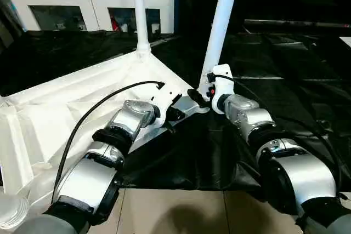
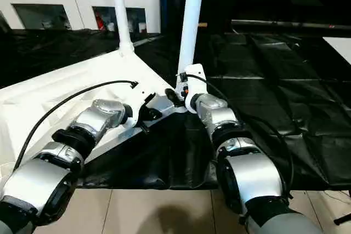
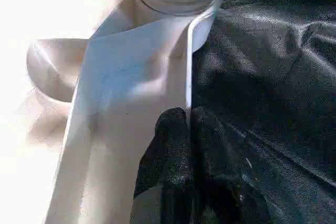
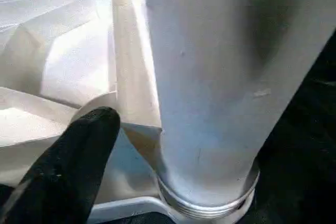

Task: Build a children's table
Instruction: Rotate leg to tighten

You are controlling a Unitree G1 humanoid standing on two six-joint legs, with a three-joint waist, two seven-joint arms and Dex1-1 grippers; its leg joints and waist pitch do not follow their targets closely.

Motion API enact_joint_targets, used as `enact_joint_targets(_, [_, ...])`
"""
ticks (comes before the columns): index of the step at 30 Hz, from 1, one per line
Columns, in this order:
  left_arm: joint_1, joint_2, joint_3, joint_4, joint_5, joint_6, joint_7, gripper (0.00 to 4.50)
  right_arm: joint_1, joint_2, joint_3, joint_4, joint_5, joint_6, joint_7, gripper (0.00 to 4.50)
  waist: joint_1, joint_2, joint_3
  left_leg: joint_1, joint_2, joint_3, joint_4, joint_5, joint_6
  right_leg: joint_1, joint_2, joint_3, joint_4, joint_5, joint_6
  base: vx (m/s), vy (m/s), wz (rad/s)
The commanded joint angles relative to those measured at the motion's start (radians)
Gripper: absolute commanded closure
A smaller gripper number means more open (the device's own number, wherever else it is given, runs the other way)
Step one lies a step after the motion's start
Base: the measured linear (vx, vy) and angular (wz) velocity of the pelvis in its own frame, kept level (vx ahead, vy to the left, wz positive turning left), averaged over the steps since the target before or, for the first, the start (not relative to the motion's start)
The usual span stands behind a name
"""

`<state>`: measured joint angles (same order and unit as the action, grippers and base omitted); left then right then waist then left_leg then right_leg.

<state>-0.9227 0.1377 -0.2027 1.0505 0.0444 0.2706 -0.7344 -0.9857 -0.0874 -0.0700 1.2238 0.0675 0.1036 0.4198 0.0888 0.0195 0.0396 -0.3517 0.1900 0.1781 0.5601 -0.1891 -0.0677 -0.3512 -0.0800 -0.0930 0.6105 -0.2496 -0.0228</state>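
The white tabletop (image 1: 66, 108) lies underside up on a black cloth. Two white legs stand upright in its corner sockets: the far leg (image 1: 139, 9) and the near leg (image 1: 222, 20). My left gripper (image 1: 181, 108) is shut on the thin rim of the tabletop close to the near corner; in the left wrist view its fingertips (image 3: 178, 129) pinch that edge. My right gripper (image 1: 207, 89) sits at the base of the near leg (image 4: 210, 77). In the right wrist view one black finger (image 4: 68, 166) stands off to the side of the leg, with a gap between them.
The black cloth (image 1: 285, 69) covers the work table to the right and behind. A white cabinet with glass doors (image 1: 93, 4) stands at the back left. Tiled floor (image 1: 181, 212) shows in front, with a round white object (image 1: 11, 209) at the near left.
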Motion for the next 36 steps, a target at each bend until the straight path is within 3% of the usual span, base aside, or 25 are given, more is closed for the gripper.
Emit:
enact_joint_targets(1, [0.004, 0.010, -0.013, -0.011, 0.017, -0.014, -0.011, 4.50, 0.023, 0.014, 0.024, 0.041, -0.011, 0.018, 0.072, 0.02, 0.002, 0.000, -0.042, -0.001, 0.058, -0.020, -0.068, -0.156, 0.044, 0.028, -0.095, 0.064, -0.077, -0.060, -0.226, 0.000, 0.000, 0.00])
enact_joint_targets(3, [0.010, 0.019, -0.018, -0.021, 0.019, -0.020, -0.030, 4.50, 0.026, 0.000, 0.033, 0.029, -0.020, -0.001, 0.114, 0.02, 0.004, 0.000, -0.047, -0.003, 0.058, -0.019, -0.061, -0.112, 0.060, 0.030, -0.094, 0.062, -0.068, 0.011, -0.241, 0.000, 0.000, 0.00])
enact_joint_targets(4, [0.018, 0.028, -0.027, -0.034, 0.021, -0.035, -0.056, 4.50, 0.030, -0.015, 0.042, 0.017, -0.026, -0.016, 0.159, 0.02, 0.005, -0.001, -0.053, -0.006, 0.057, -0.018, -0.053, -0.061, 0.080, 0.032, -0.093, 0.060, -0.057, 0.095, -0.252, 0.000, 0.000, 0.00])
enact_joint_targets(5, [0.027, 0.037, -0.032, -0.048, 0.022, -0.043, -0.078, 4.50, 0.037, -0.032, 0.054, 0.002, -0.033, -0.034, 0.208, 0.02, 0.006, 0.005, -0.059, -0.010, 0.056, -0.017, -0.044, -0.011, 0.105, 0.032, -0.089, 0.057, -0.047, 0.200, -0.266, 0.000, 0.000, 0.00])
enact_joint_targets(7, [0.051, 0.064, -0.046, -0.087, 0.021, -0.066, -0.145, 4.50, 0.058, -0.073, 0.079, -0.035, -0.040, -0.064, 0.323, 0.02, 0.007, -0.001, -0.063, -0.017, 0.049, -0.014, -0.032, 0.035, 0.154, 0.034, -0.084, 0.053, -0.033, 0.340, -0.282, 0.000, 0.000, 0.00])
enact_joint_targets(8, [0.059, 0.072, -0.051, -0.100, 0.022, -0.080, -0.166, 4.50, 0.064, -0.084, 0.082, -0.044, -0.038, -0.069, 0.353, 0.02, 0.008, 0.000, -0.065, -0.019, 0.047, -0.014, -0.026, 0.054, 0.185, 0.034, -0.085, 0.051, -0.027, 0.399, -0.286, 0.000, 0.000, 0.00])
enact_joint_targets(9, [0.061, 0.074, -0.053, -0.104, 0.022, -0.084, -0.171, 4.50, 0.066, -0.087, 0.083, -0.046, -0.038, -0.070, 0.360, 0.02, 0.008, 0.000, -0.065, -0.019, 0.047, -0.014, -0.026, 0.054, 0.185, 0.034, -0.085, 0.051, -0.027, 0.399, -0.286, 0.000, 0.000, 0.00])
enact_joint_targets(10, [0.070, 0.083, -0.056, -0.117, 0.020, -0.096, -0.195, 4.50, 0.073, -0.099, 0.087, -0.058, -0.037, -0.075, 0.391, 0.02, 0.008, -0.002, -0.070, -0.023, 0.047, -0.016, -0.020, 0.078, 0.215, 0.034, -0.083, 0.047, -0.018, 0.455, -0.291, 0.000, 0.000, 0.00])
enact_joint_targets(12, [0.075, 0.089, -0.056, -0.126, 0.017, -0.094, -0.210, 4.50, 0.079, -0.107, 0.091, -0.066, -0.038, -0.079, 0.415, 0.02, 0.008, -0.001, -0.067, -0.023, 0.049, -0.015, -0.019, 0.067, 0.225, 0.026, -0.083, 0.046, -0.020, 0.439, -0.297, 0.000, 0.000, 0.00])
enact_joint_targets(14, [0.100, 0.111, -0.064, -0.174, 0.002, -0.108, -0.282, 4.50, 0.098, -0.133, 0.101, -0.094, -0.036, -0.087, 0.487, 0.02, 0.011, -0.001, -0.062, -0.023, 0.056, -0.016, -0.024, -0.004, 0.203, 0.027, -0.088, 0.046, -0.030, 0.302, -0.299, 0.000, 0.000, 0.00])
enact_joint_targets(16, [0.139, 0.138, -0.073, -0.248, -0.027, -0.145, -0.380, 4.50, 0.121, -0.163, 0.115, -0.131, -0.030, -0.094, 0.585, 0.02, 0.013, 0.003, -0.062, -0.021, 0.061, -0.017, -0.026, -0.025, 0.184, 0.026, -0.088, 0.048, -0.033, 0.243, -0.304, 0.000, 0.000, 0.00])
enact_joint_targets(19, [0.159, 0.154, -0.076, -0.296, -0.043, -0.135, -0.418, 4.50, 0.151, -0.188, 0.127, -0.182, -0.020, -0.084, 0.657, 0.02, 0.017, 0.002, -0.064, -0.017, 0.062, -0.014, -0.022, -0.009, 0.179, 0.021, -0.084, 0.051, -0.026, 0.258, -0.318, 0.000, 0.000, 0.00])
enact_joint_targets(21, [0.174, 0.167, -0.076, -0.332, -0.056, -0.125, -0.443, 4.50, 0.186, -0.217, 0.147, -0.239, -0.017, -0.079, 0.723, 0.02, 0.025, -0.003, -0.062, -0.021, 0.063, -0.014, -0.020, 0.002, 0.188, 0.022, -0.085, 0.052, -0.023, 0.266, -0.310, 0.000, 0.000, 0.00])
enact_joint_targets(27, [0.216, 0.206, -0.077, -0.424, -0.073, -0.108, -0.501, 4.50, 0.280, -0.293, 0.190, -0.374, -0.011, -0.049, 0.861, 0.02, 0.037, -0.002, -0.067, -0.019, 0.059, -0.014, -0.011, 0.038, 0.199, 0.018, -0.081, 0.050, -0.017, 0.299, -0.297, 0.000, 0.000, 0.00])
enact_joint_targets(28, [0.223, 0.211, -0.077, -0.438, -0.074, -0.104, -0.508, 4.50, 0.288, -0.298, 0.192, -0.385, -0.011, -0.047, 0.872, 0.28, 0.036, 0.000, -0.066, -0.021, 0.058, -0.014, -0.012, 0.035, 0.197, 0.018, -0.081, 0.051, -0.018, 0.293, -0.297, 0.000, 0.000, 0.00])
enact_joint_targets(31, [0.237, 0.219, -0.079, -0.461, -0.077, -0.099, -0.523, 4.50, 0.297, -0.299, 0.187, -0.401, -0.007, -0.040, 0.874, 0.38, 0.036, 0.003, -0.064, -0.022, 0.059, -0.015, -0.014, 0.000, 0.172, 0.018, -0.081, 0.051, -0.023, 0.231, -0.296, 0.000, 0.000, 0.00])
enact_joint_targets(33, [0.247, 0.224, -0.081, -0.480, -0.077, -0.093, -0.530, 4.50, 0.305, -0.299, 0.182, -0.428, 0.005, -0.022, 0.876, 0.72, 0.036, 0.002, -0.064, -0.022, 0.059, -0.015, -0.014, -0.005, 0.164, 0.019, -0.081, 0.051, -0.022, 0.225, -0.294, 0.000, 0.000, 0.00])
enact_joint_targets(36, [0.254, 0.229, -0.084, -0.497, -0.081, -0.083, -0.533, 4.50, 0.317, -0.299, 0.178, -0.471, 0.026, 0.006, 0.884, 0.84, 0.038, 0.002, -0.066, -0.021, 0.058, -0.015, -0.012, 0.003, 0.162, 0.018, -0.079, 0.052, -0.019, 0.233, -0.293, 0.000, 0.000, 0.00])
